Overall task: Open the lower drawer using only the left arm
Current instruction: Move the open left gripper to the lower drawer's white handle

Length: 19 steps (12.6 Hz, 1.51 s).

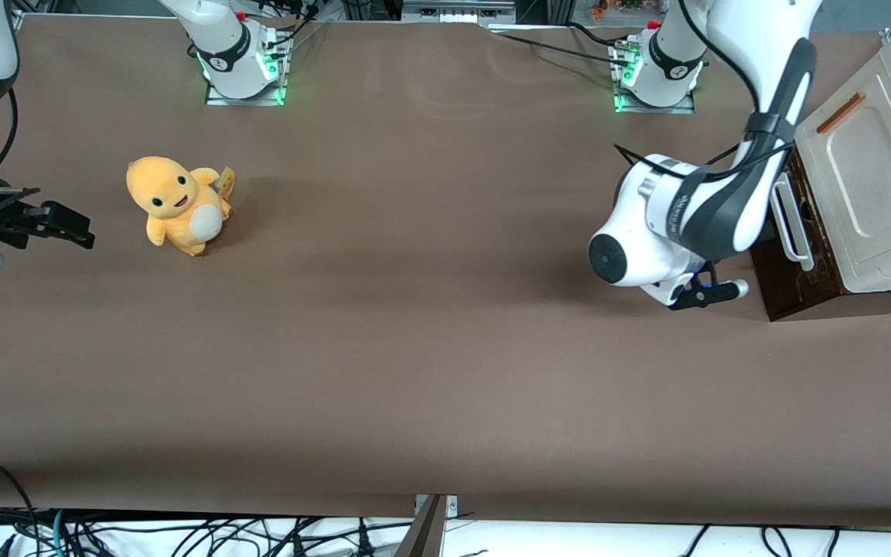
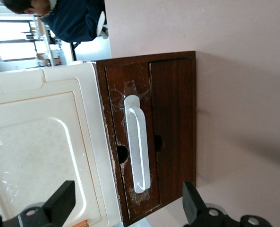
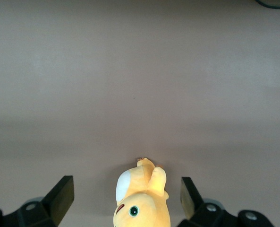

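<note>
The large white left arm (image 1: 693, 216) holds its small black gripper (image 2: 130, 208) spread wide, in front of the dark brown wooden lower drawer (image 2: 149, 137), at the table's three o'clock edge. Approach step: next, straddle the white bar handle (image 2: 137, 142), pinch, pull.

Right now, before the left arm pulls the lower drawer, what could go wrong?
1. The gripper is open in front of the lower drawer but not yet around the white handle; closing now would likely grasp nothing.
2. The cream panel lies directly above the handle, so one of the jaws could strike it on approach.
3. The cabinet stands loose on the table; a pull might drag it instead of opening the drawer.
</note>
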Motion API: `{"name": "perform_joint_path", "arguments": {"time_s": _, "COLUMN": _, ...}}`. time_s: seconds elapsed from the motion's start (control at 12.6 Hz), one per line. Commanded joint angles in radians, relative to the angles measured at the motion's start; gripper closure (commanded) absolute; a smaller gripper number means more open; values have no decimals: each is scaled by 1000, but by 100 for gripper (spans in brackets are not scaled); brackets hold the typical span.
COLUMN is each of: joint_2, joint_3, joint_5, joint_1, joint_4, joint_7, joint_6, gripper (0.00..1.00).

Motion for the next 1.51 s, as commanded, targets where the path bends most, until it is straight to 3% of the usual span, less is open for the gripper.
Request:
{"name": "perform_joint_path", "arguments": {"time_s": 0.0, "joint_2": -9, "joint_3": -8, "joint_5": 42, "joint_1": 7, "joint_4": -67, "joint_7": -26, "joint_6": -10, "gripper": 0}}
{"name": "perform_joint_path", "arguments": {"time_s": 0.16, "joint_2": 7, "joint_3": -8, "joint_5": 102, "joint_1": 8, "joint_4": -130, "joint_7": -90, "joint_6": -8, "gripper": 0}}
{"name": "perform_joint_path", "arguments": {"time_s": 0.48, "joint_2": 49, "joint_3": -8, "joint_5": 117, "joint_1": 11, "joint_4": -141, "joint_7": -164, "joint_6": -10, "gripper": 0}}
{"name": "perform_joint_path", "arguments": {"time_s": 0.71, "joint_2": 66, "joint_3": -8, "joint_5": 194, "joint_1": 13, "joint_4": -226, "joint_7": -224, "joint_6": -13, "gripper": 0}}
{"name": "perform_joint_path", "arguments": {"time_s": 1.11, "joint_2": 66, "joint_3": -3, "joint_5": 198, "joint_1": 31, "joint_4": -279, "joint_7": -226, "joint_6": -19, "gripper": 0}}
{"name": "perform_joint_path", "arguments": {"time_s": 1.43, "joint_2": 70, "joint_3": -1, "joint_5": 246, "joint_1": 50, "joint_4": -320, "joint_7": -230, "joint_6": -25, "gripper": 0}}
